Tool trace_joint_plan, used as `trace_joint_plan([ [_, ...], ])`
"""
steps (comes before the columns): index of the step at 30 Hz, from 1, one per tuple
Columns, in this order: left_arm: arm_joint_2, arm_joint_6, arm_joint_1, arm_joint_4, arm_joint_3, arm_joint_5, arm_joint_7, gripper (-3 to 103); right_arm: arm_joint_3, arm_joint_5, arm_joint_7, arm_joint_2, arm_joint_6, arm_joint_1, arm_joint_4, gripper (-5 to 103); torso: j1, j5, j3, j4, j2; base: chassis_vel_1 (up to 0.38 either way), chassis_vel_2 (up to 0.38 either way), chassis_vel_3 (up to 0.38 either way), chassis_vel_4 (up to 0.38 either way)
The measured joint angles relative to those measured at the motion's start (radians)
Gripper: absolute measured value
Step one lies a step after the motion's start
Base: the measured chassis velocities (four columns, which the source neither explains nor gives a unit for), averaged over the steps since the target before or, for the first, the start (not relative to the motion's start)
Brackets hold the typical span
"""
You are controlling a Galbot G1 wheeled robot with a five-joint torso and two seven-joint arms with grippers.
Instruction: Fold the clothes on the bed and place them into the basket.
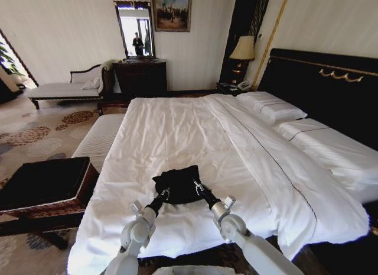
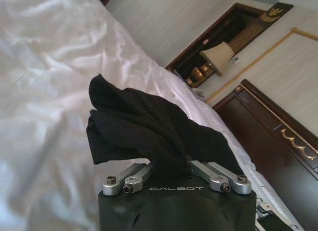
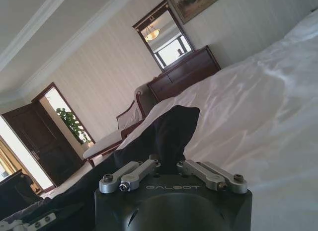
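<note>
Black shirt (image 1: 177, 183) held above the white bed (image 1: 177, 133) near its foot, left gripper (image 1: 163, 196) and right gripper (image 1: 198, 187) both clamped on its cloth, basket (image 1: 44, 186) beside the bed

Big white-sheeted bed (image 1: 177, 127), black gold-trimmed headboard (image 1: 319, 86)

Bundled black shirt (image 1: 176, 183) hangs near the foot edge; white pillows (image 1: 271, 106) up against that headboard.

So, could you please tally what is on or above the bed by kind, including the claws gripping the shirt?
Black shirt: 1, held above the bed
Claws: 2, left claw and right claw, each shut on the shirt
White pillows: 2, near and far
Total: 5
</note>
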Motion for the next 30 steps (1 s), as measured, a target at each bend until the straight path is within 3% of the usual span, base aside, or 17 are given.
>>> trace_joint_plan([
  [5,0.032,0.014,0.029,-0.098,-0.030,-0.032,-0.018,9,-0.004,-0.029,0.116,-0.014,0.003,0.016,0.081,8,0.000,-0.0001,0.000,0.0000,0.000,0.000,0.000,0.000,0.000],
  [10,0.057,0.023,0.080,-0.202,-0.099,-0.072,-0.038,9,-0.027,-0.026,0.156,-0.015,0.011,0.017,0.155,8,0.000,0.0000,0.000,-0.0002,0.000,0.000,0.000,0.000,0.000],
  [21,0.005,0.024,0.120,-0.227,-0.103,-0.029,-0.040,9,-0.068,-0.041,0.175,-0.015,-0.002,0.008,0.201,8,0.000,-0.0001,0.000,-0.0001,0.000,0.000,0.000,0.000,0.000],
  [30,0.000,0.021,0.121,-0.233,-0.117,-0.031,-0.037,9,-0.099,-0.049,0.179,-0.008,-0.001,0.005,0.192,8,0.000,-0.0001,0.000,-0.0001,0.000,0.000,0.000,0.000,0.000],
])
